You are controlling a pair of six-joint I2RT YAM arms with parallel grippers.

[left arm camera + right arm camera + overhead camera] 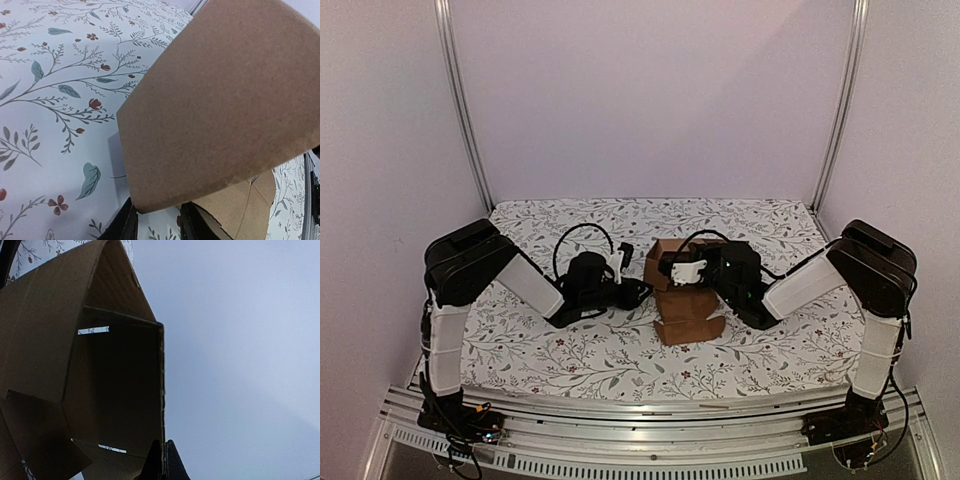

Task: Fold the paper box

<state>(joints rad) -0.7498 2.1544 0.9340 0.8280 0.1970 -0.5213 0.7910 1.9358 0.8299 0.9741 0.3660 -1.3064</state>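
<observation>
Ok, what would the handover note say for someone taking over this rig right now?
Left gripper: fingers apart, with the corner of a loose flap between them, apparently unclamped.
Right gripper: fingers pinched on the edge of one wall of the paper box.
Box: mid-table on the floral cloth, between the arms.
Done: walls raised, and the inside is open.
Left: fold in the flaps and close the box.
</observation>
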